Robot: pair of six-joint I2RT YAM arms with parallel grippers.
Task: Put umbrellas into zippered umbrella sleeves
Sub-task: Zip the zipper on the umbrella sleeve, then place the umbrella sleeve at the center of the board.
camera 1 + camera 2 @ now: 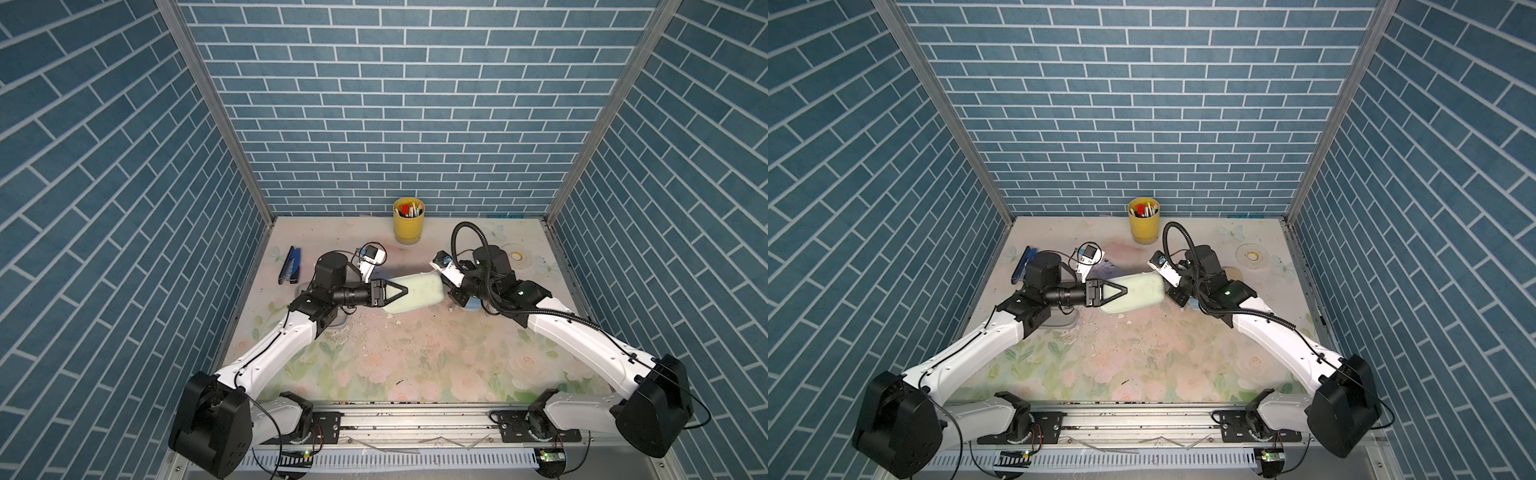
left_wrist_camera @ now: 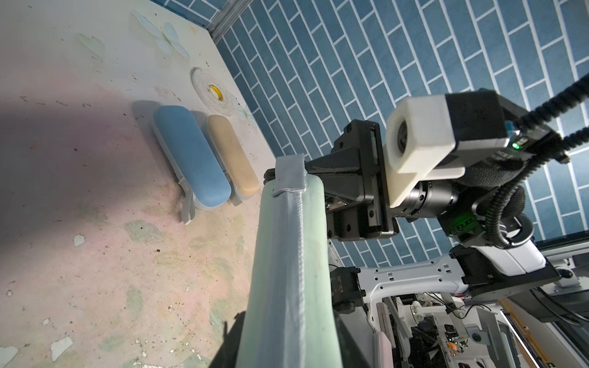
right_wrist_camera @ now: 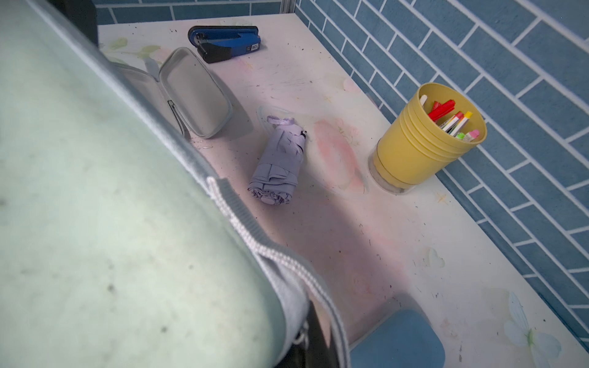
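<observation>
**Clerk:** Mint green sleeve [image 1: 419,293], position?

**Keeper:** Centre frame in both top views, held clear of the tabletop [image 1: 415,365]. The left end effector [image 1: 405,291] was clamped on one end. The right end effector [image 1: 448,287] was pinched shut at the grey tab end, probably one bracing while the other worked the zip.

**Clerk:** Surroundings?

**Keeper:** Lilac umbrella [image 3: 279,162] lay loose beside an open sleeve [image 3: 194,92], mid-frame in the right wrist view, stapler [image 3: 228,41] above. Light blue sleeve [image 2: 191,156] and tan sleeve [image 2: 231,156] lay closed, touching. The blue one, under the right arm, was the nearest obstacle.

Top views: high, front, looking down at whole table [image 1: 415,353]. Wrist views: close, both showing mint sleeve [image 2: 266,255].
</observation>
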